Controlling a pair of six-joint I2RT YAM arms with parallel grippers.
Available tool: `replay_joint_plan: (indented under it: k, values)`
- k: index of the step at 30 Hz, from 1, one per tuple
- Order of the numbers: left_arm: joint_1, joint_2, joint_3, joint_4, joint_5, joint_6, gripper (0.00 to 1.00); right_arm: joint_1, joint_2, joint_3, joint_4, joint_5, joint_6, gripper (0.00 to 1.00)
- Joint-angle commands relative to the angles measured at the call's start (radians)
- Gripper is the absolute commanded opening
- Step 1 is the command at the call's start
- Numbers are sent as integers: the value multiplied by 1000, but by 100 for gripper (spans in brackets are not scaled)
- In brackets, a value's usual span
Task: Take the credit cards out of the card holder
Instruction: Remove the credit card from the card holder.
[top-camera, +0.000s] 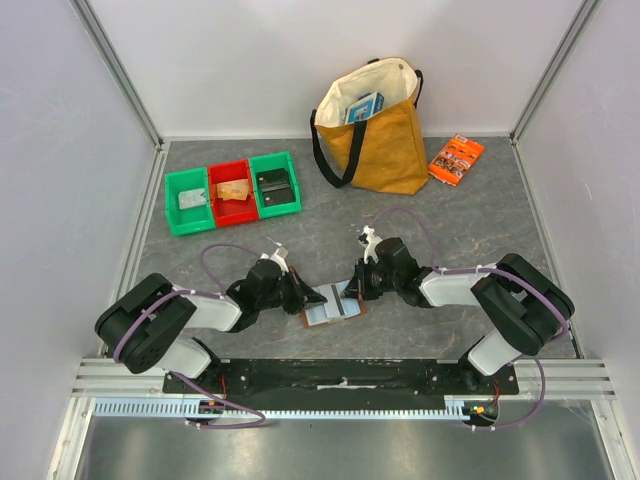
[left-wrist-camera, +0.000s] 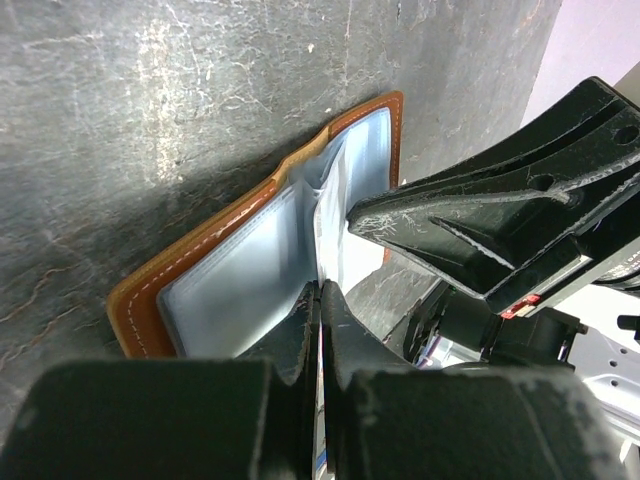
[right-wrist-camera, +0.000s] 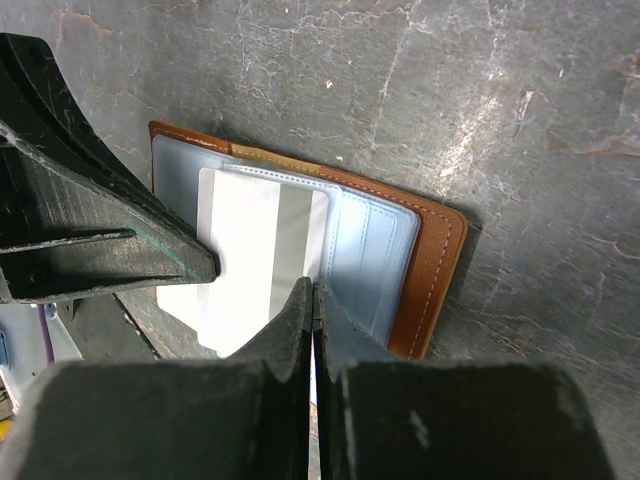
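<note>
The left pincer, clamped on a white credit card (right-wrist-camera: 250, 250) jutting from the card holder (right-wrist-camera: 435, 255), faces the right pincer, which is clamped on the holder's opposite pocket.

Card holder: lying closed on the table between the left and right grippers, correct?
No: the card holder lies open, not closed, on the table between the left gripper and right gripper. The right wrist view shows it spread flat with a white card exposed.

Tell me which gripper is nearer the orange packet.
Right. The right gripper sits at the right edge of the card holder, with the orange packet far beyond it toward the back right. The left gripper is at the holder's left edge, farther off.
</note>
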Motion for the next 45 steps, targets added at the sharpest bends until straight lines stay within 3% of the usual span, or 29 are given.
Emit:
replay_joint_plan:
  k: [1,9,18,25,32,45]
  values:
    - [6,-29,-24,4,-8,2,2,-12,30,-15,-159,114,-41,0]
    - [6,-35,-50,1,-9,-19,2,-20,32,-20,-156,108,-44,0]
    - [6,3,-25,17,15,-10,2,-18,-82,-12,19,-36,-35,0]
    - [5,5,-22,19,12,-2,2,-18,-11,26,118,-123,-1,0]
    - [6,5,-21,19,12,-1,2,-20,65,15,134,-114,18,0]
    - [6,-5,-71,122,9,-44,20,-20,96,-9,36,-37,7,0]
